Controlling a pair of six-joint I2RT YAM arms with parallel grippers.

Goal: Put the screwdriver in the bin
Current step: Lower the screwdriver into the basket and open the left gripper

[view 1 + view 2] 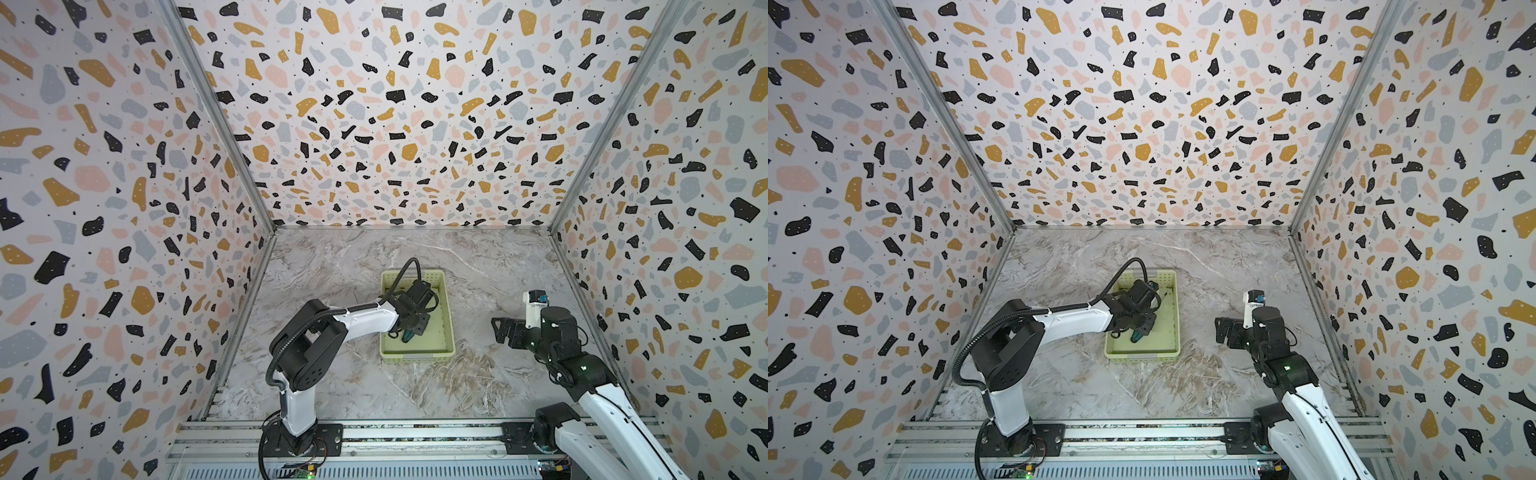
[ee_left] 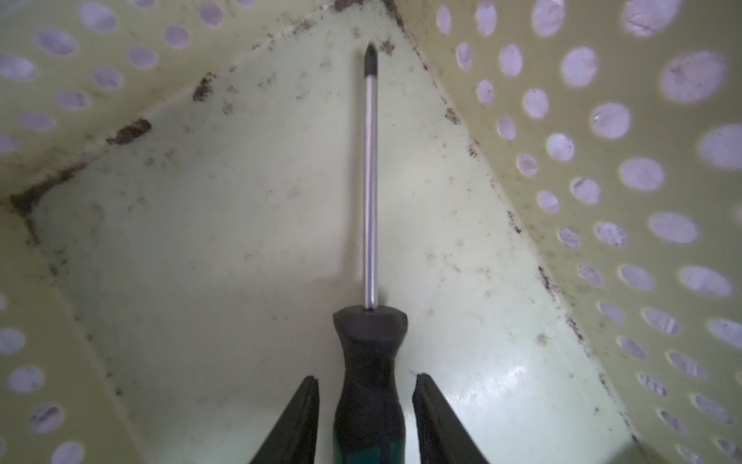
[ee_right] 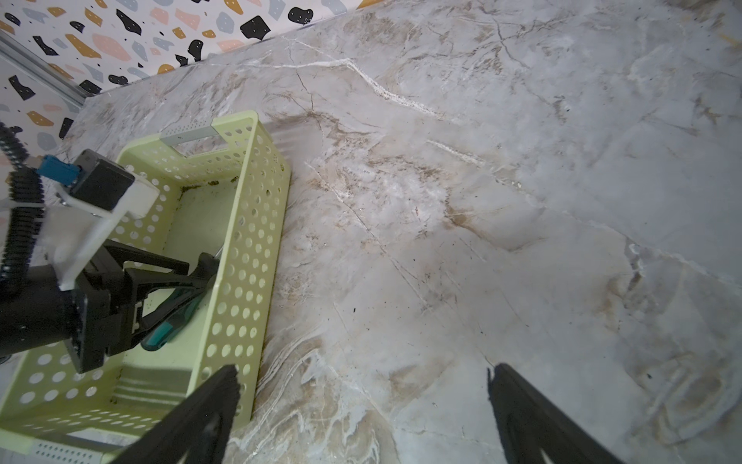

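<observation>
In both top views the bin (image 1: 448, 316) sat mid-table, with the left gripper (image 1: 413, 328) reaching into it and the right gripper (image 1: 500, 330) at its 3 o'clock. The left wrist view showed the screwdriver (image 2: 370, 261) inside the bin, jaws slightly parted, clear of its handle. The right wrist view showed the right gripper's jaws spread wide, empty, above the table (image 3: 482, 201).

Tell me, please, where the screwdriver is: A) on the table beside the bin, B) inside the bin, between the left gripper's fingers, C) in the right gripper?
B: the left wrist view shows the screwdriver inside the bin, its handle between the parted fingers of the left gripper.
</observation>
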